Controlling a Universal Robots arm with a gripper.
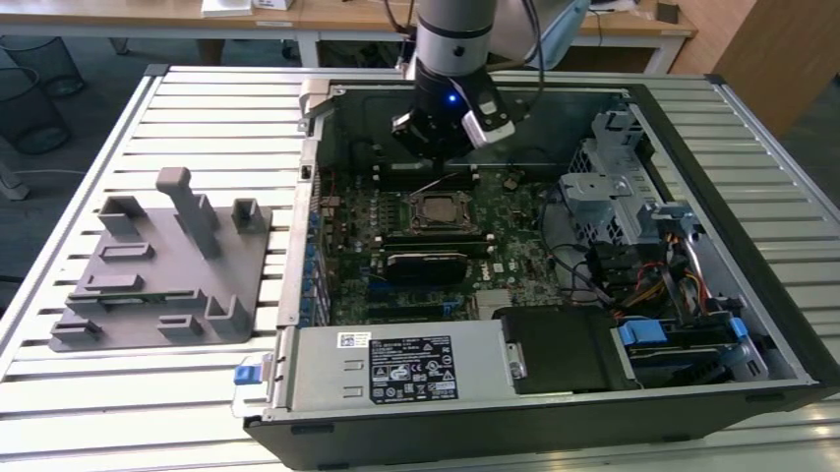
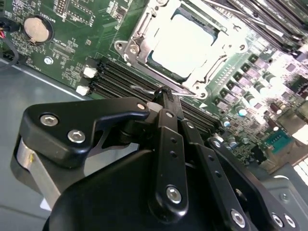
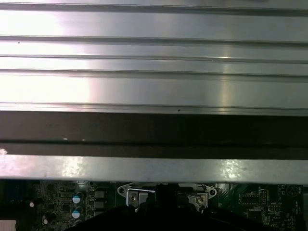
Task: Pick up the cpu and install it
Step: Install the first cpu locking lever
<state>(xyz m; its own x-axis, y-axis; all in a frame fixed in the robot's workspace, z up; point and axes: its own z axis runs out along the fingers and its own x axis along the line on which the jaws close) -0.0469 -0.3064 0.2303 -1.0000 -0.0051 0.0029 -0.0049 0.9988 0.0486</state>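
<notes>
Black and close to the lens in the second wrist view, my tool has its two fingers drawn together to a narrow tip, and nothing is held between them. That tip sits just over the near edge of the socket frame, by a thin wire lever; I cannot tell whether it touches.

Going from the exterior view's left: a grey tray with upright posts lies on the slatted counter, well apart from my arm. Beside it the case lies open on its side. A silver power supply runs along its near edge, with a blue clip at the corner. Inside, the green board covers the floor of the case. The cpu sits in its socket near the middle of the board, flat, pale top up, with the metal frame around it. In the second wrist view the cpu shows bright and square inside that frame. My tool hangs just behind the socket, pointing down. A black ribbed block lies on the board just in front of the socket. Further right stand the grey drive cage and a bundle of coloured wires.
</notes>
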